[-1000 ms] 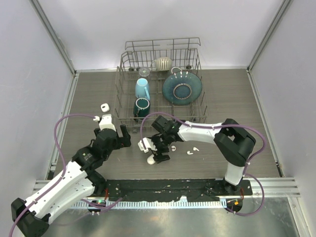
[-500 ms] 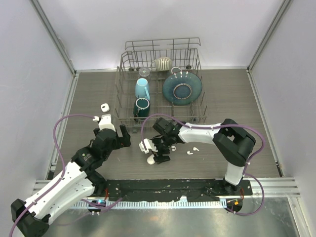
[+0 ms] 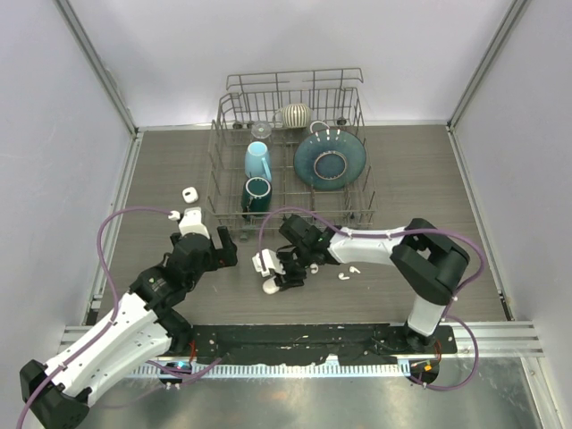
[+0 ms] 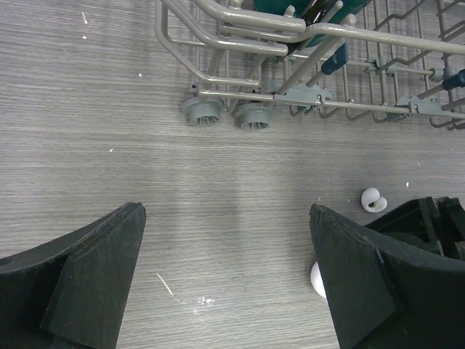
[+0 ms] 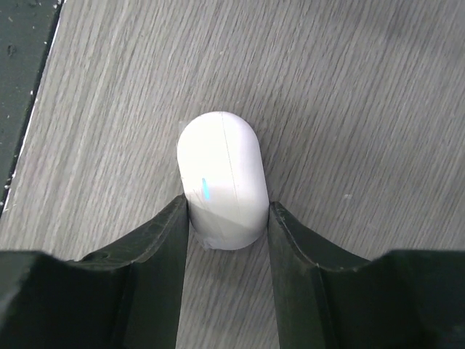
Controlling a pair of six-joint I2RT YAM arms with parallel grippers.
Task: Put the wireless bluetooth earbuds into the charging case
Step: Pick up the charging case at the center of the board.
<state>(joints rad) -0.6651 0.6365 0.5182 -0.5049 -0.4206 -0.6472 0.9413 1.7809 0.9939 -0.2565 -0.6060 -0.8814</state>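
White and glossy, the pill-shaped charging case (image 5: 220, 174) lies on the grey wood-grain counter (image 3: 161, 170). It is pinched at its sides between the matte black fingers of my right claw (image 5: 227, 209), which stood wider a second ago. Just beyond, two tiny hook-shaped wireless bluetooth earbuds (image 3: 343, 276) lie loose on the counter, apart from the case. My left claw (image 4: 225, 218) hangs spread wide as before, grasping nothing. Farthest off, the wire dish rack (image 4: 247, 93) holds a round teal plate (image 3: 329, 159).
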